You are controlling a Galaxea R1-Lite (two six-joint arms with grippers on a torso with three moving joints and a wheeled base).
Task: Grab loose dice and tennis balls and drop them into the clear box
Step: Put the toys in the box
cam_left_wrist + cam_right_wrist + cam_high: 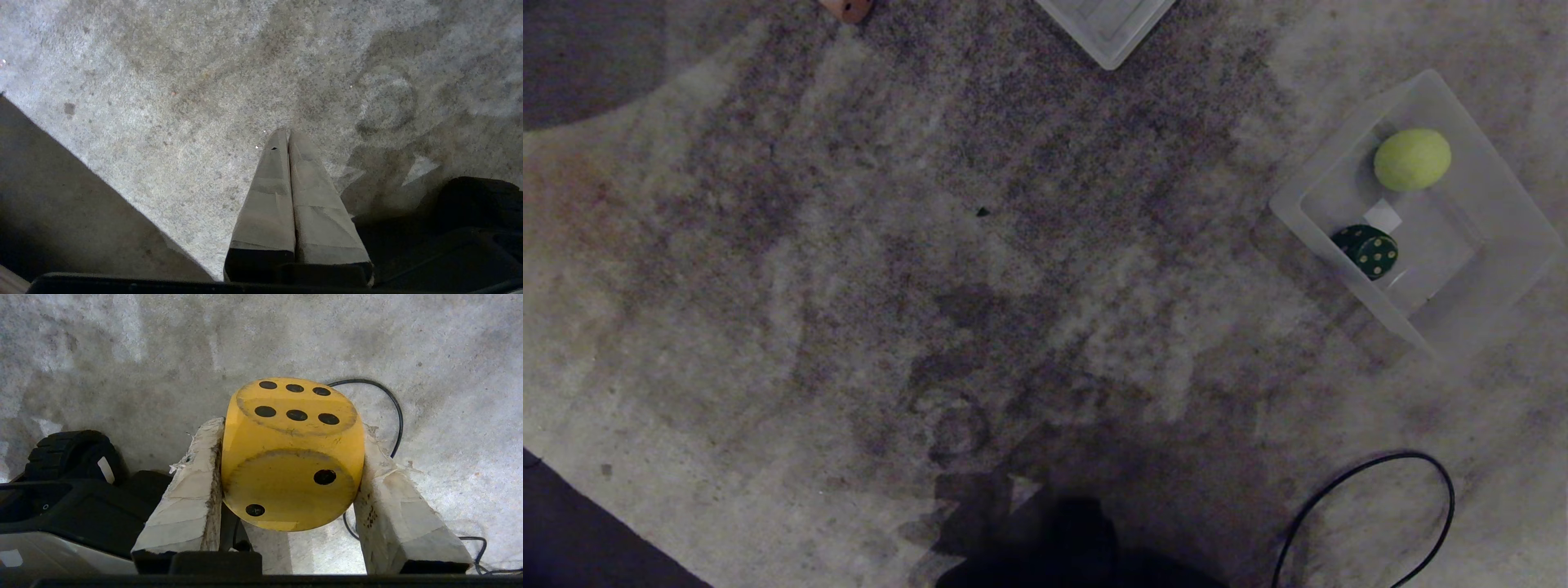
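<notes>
Here the right gripper [292, 457] is clamped on the yellow die [292, 455], which sits squeezed between its two taped fingers [190, 494] above the grey carpet [122, 355], its six-dot face visible to the wrist camera and a black cable [392, 404] looping on the floor beyond it. The left gripper [288, 136] hangs over bare carpet with its fingers pressed together and nothing between them. In the head view neither gripper shows; the clear box [1494, 245] lies on the carpet holding a tennis ball [1412, 159] and the dark green die [1367, 251], with a tan die [848, 8] and a ribbed lid [1107, 24] at the far edge.
</notes>
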